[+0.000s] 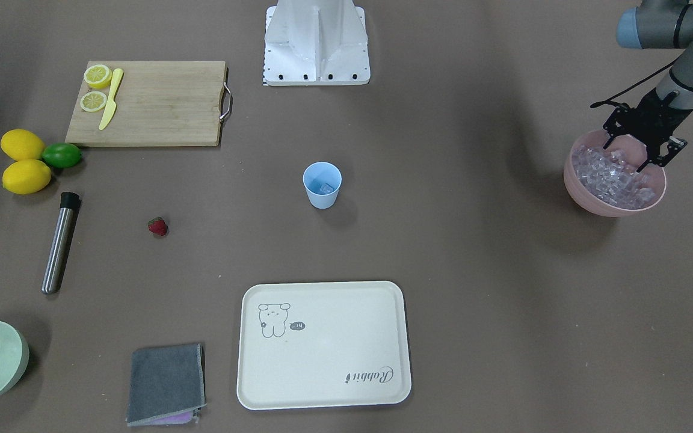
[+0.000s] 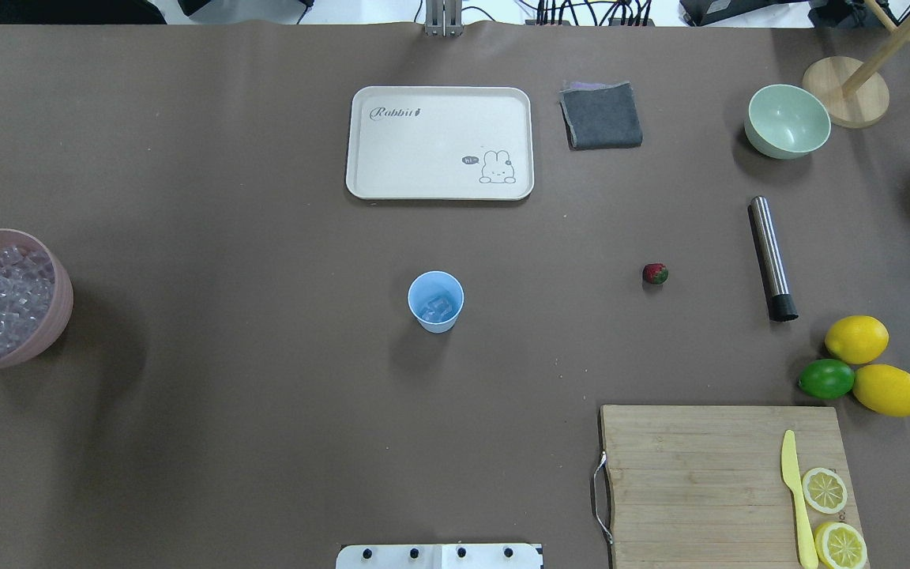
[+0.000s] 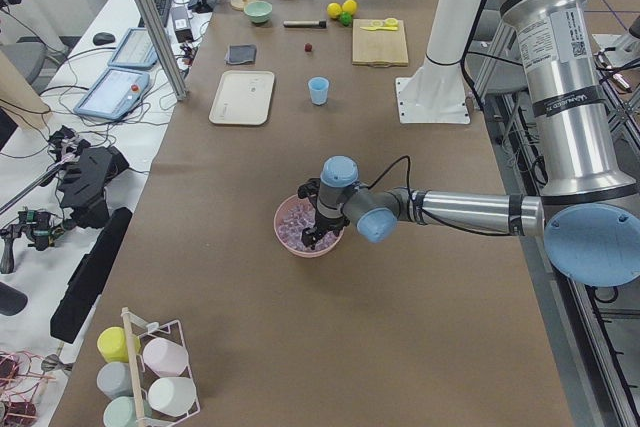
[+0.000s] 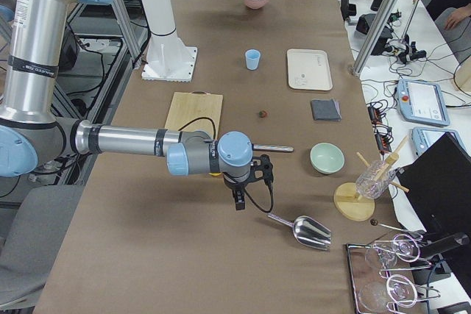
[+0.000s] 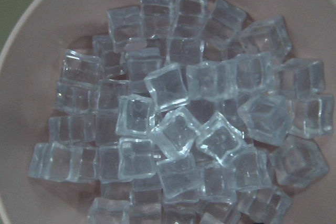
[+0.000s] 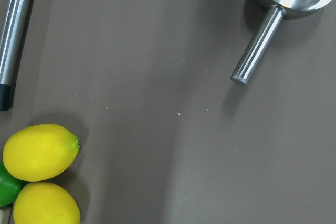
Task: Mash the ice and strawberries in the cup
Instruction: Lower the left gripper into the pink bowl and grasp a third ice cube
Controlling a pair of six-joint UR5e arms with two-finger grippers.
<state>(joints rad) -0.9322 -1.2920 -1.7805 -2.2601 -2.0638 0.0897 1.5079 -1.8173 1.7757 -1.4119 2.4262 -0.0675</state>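
The light-blue cup (image 1: 322,185) stands upright mid-table with a few ice cubes inside; it also shows in the overhead view (image 2: 435,301). The main ice (image 1: 614,177) fills a pink bowl (image 1: 581,193), seen close in the left wrist view (image 5: 178,119). My left gripper (image 1: 626,156) is open, with its fingertips just above the cubes in the bowl. The strawberry (image 1: 157,226) lies on the table, away from the cup, also in the overhead view (image 2: 655,273). My right gripper (image 4: 239,202) hovers over bare table near the lemons; it is open.
A steel muddler (image 2: 771,258) lies beyond the strawberry. Two lemons and a lime (image 2: 826,378) sit by a cutting board (image 2: 700,474) with a yellow knife and lemon halves. A cream tray (image 2: 439,142), grey cloth (image 2: 601,115), mint bowl (image 2: 787,121) and steel scoop (image 4: 309,230) are also out.
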